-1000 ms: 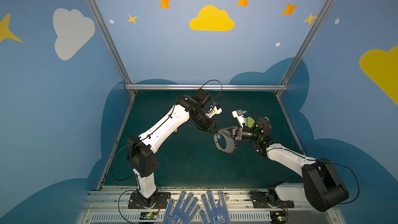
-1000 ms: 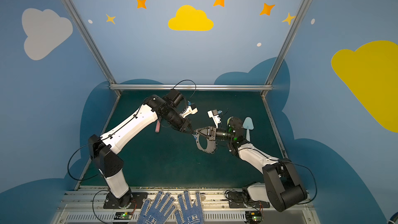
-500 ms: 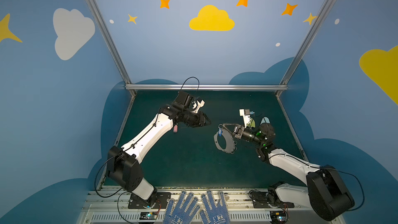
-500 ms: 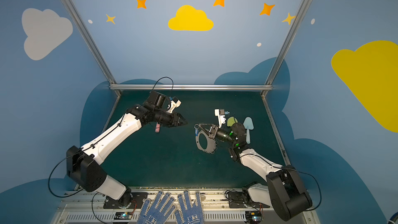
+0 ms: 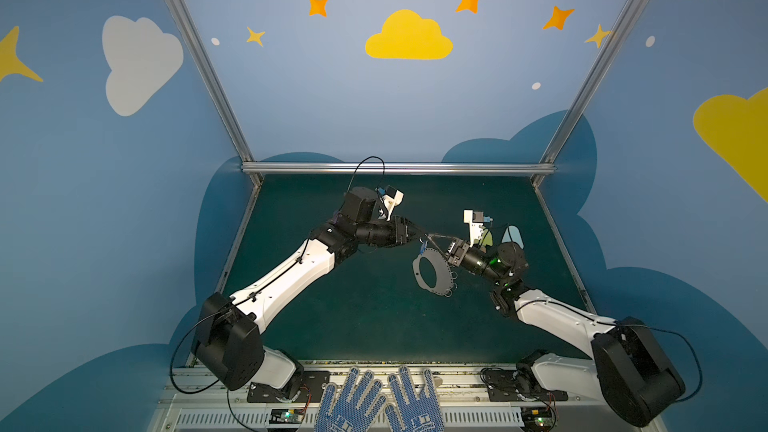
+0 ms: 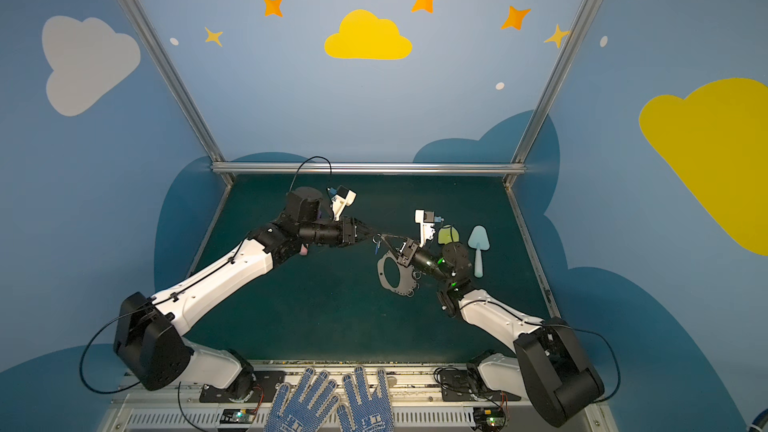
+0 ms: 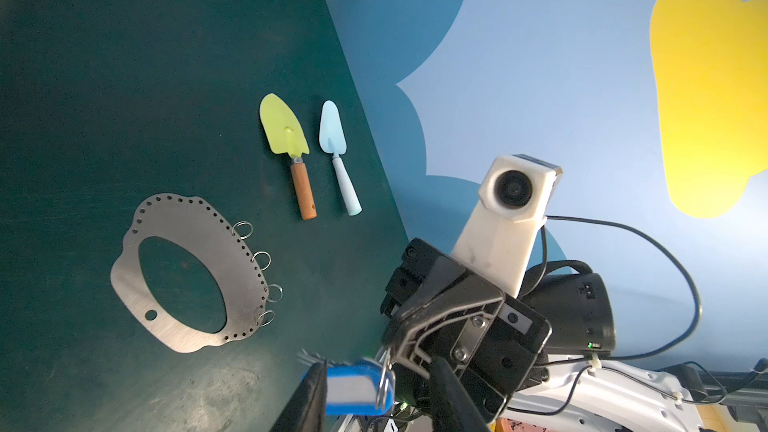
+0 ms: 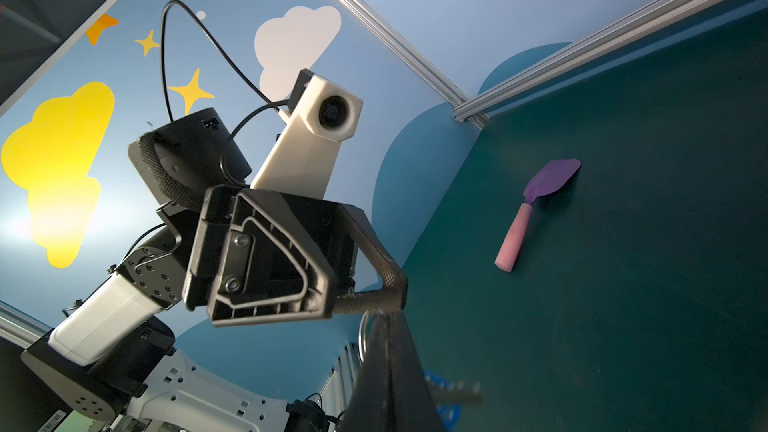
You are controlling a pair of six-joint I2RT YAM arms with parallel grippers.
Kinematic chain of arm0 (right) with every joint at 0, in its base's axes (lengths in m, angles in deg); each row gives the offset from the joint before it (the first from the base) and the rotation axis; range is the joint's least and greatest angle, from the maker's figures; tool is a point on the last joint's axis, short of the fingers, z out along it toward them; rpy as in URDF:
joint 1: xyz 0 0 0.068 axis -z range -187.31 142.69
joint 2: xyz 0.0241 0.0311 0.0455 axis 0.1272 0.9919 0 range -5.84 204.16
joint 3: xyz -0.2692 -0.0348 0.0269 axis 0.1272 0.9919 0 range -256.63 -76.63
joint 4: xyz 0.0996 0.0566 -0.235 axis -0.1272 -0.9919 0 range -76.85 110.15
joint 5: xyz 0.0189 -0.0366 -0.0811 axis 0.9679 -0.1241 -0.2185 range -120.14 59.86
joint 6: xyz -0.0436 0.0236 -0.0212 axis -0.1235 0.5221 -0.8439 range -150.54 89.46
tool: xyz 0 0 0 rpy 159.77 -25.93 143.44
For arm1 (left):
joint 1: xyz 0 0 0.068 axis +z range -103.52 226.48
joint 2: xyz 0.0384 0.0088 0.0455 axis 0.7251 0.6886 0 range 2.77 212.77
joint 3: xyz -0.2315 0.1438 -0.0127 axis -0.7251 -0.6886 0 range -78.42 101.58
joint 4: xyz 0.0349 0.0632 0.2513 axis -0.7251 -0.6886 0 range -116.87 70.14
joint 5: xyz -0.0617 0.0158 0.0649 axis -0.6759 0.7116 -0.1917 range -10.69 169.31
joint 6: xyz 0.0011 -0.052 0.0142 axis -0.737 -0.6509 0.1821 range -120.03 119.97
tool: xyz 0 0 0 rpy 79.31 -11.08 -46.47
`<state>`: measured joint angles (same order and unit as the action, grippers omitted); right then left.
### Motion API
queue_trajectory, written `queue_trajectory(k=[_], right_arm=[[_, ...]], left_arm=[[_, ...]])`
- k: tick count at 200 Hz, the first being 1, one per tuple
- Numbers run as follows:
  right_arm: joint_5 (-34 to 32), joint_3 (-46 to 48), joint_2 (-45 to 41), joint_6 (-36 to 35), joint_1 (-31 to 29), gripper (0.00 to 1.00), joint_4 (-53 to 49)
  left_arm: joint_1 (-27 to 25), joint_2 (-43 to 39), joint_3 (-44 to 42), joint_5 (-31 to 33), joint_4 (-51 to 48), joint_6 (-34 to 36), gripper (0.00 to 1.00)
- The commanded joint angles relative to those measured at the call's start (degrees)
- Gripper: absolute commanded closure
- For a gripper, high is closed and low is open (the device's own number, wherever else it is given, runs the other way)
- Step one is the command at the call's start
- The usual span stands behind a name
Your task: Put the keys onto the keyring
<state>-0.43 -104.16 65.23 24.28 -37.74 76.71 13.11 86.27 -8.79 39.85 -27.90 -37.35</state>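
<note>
The keys, a blue tag (image 7: 353, 386) with a blurred silver key on a wire ring, hang in the air from my right gripper (image 7: 390, 353), which is shut on that ring. In both top views the keys (image 5: 422, 248) (image 6: 377, 247) dangle where the two grippers meet. My left gripper (image 7: 374, 405) is open, with one finger against the tag and the other apart from it. The keyring (image 7: 183, 218), a flat grey oval band with several small wire rings, lies on the green mat (image 5: 448, 280) (image 6: 409, 281) just below, with nothing touching it.
A yellow-green shovel (image 7: 286, 139) and a light blue shovel (image 7: 334, 135) lie side by side beyond the keyring. A purple shovel with a pink handle (image 8: 536, 205) lies on the mat behind the left arm. Blue gloves (image 5: 374, 401) rest at the front edge.
My left gripper swung away to the left, then came back to the right gripper's tip, and its jaws went from shut to open. The keyring has stayed in place.
</note>
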Motion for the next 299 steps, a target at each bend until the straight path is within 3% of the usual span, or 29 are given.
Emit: queue_trajectory(k=[1, 49, 132, 173, 188, 202, 233, 299], right_arm=[[-1.49, -1.21, -0.53, -0.86, -0.59, 1.0, 2.08], [-4.2, -0.77, -1.76, -1.82, -0.88, 1.0, 1.37], [-5.56, -0.01, -4.13, -3.83, -1.2, 1.0, -0.95], [-4.11, -0.29, -4.69, -4.8, -1.23, 1.0, -3.68], [-3.57, -0.42, -6.22, -5.86, -0.65, 0.79, -8.21], [-2.29, -1.0, -8.31, -8.28, -0.07, 0.71, -13.67], [0.43, -1.9, -11.56, -12.23, 0.62, 0.67, -21.86], [8.69, -2.47, -7.55, -8.3, 3.42, 0.64, -15.64]], left_arm=[[-0.39, 0.78, 1.09, -0.62, 2.4, -0.61, 0.63], [-1.44, 1.66, 2.09, -0.57, 0.75, 0.25, 0.63], [-1.97, 1.89, 3.33, 0.61, -0.82, 1.57, 0.93], [-1.97, 1.92, 4.82, 1.11, -4.19, 4.14, 0.96], [-1.97, 2.57, 7.97, 3.89, -11.14, 7.39, 0.96], [-1.85, 3.94, 12.09, 6.76, -19.23, 10.96, 0.96], [-1.84, 7.68, 17.95, 4.28, -28.57, 15.22, 0.96], [-1.85, 11.62, 24.09, -0.33, -37.45, 18.67, 0.96]])
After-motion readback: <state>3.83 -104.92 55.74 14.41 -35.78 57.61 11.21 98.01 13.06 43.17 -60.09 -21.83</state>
